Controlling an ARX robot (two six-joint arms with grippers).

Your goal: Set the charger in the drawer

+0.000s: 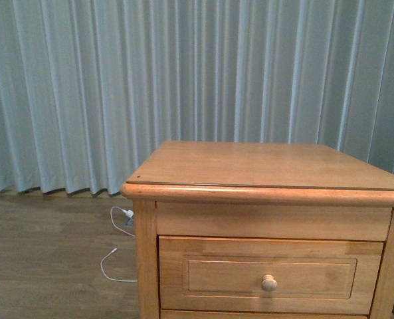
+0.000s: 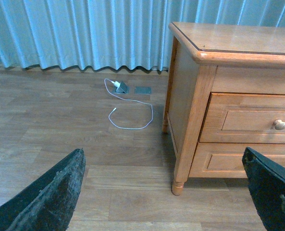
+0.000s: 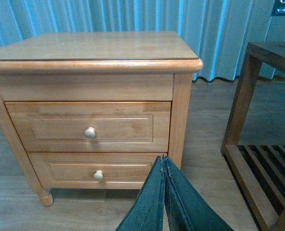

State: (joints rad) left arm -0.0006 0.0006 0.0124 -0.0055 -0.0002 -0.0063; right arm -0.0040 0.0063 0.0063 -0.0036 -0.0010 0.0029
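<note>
The charger shows in the front view and in the left wrist view. The nightstand (image 1: 263, 166) stands in front of me, and its upper drawer (image 1: 270, 276) is shut, with a pale round knob. The drawer also shows in the left wrist view (image 2: 257, 126) and in the right wrist view (image 3: 89, 127). My left gripper (image 2: 164, 159) is open and empty, high over the wood floor to the left of the nightstand. My right gripper (image 3: 162, 161) is shut and empty, high in front of the nightstand's right front corner. Neither arm shows in the front view.
The lower drawer (image 3: 99, 172) is shut. The charger, a thin white cable with a white plug (image 2: 130, 113), lies on the floor left of the nightstand, by a grey floor plate (image 2: 143, 90). A dark wooden slatted rack (image 3: 262, 163) stands right of the nightstand. Curtains (image 1: 183, 73) hang behind.
</note>
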